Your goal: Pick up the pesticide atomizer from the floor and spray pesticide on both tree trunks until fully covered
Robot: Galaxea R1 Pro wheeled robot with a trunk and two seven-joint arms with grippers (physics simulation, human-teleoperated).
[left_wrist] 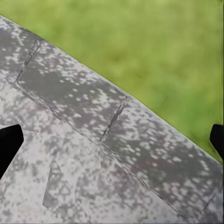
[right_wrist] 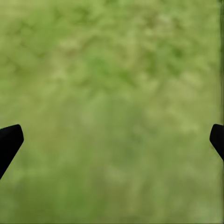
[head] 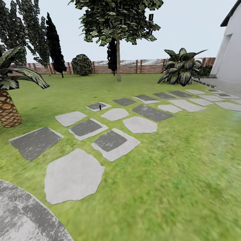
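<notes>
The garden lawn (head: 174, 160) stretches ahead to a reddish-brown slat fence (head: 134, 67). One tall tree (head: 117, 20) with a bare pale trunk (head: 118, 65) stands near the fence, far from me. A small dark upright object (head: 99, 107) stands on a far stepping stone; it is too small to identify. My left gripper (left_wrist: 112, 140) is open over grey mottled paving (left_wrist: 93, 154) beside grass, with only its dark fingertips (left_wrist: 9, 140) showing. My right gripper (right_wrist: 112, 140) is open over bare grass, with nothing between its fingers.
Grey stepping stones (head: 113, 144) run diagonally from lower left to upper right. A scaly palm trunk (head: 8, 110) stands at left, a round bush (head: 82, 64) and dark cypresses (head: 55, 47) by the fence, a broad-leafed plant (head: 182, 67) and a white house wall (head: 231, 57) at right.
</notes>
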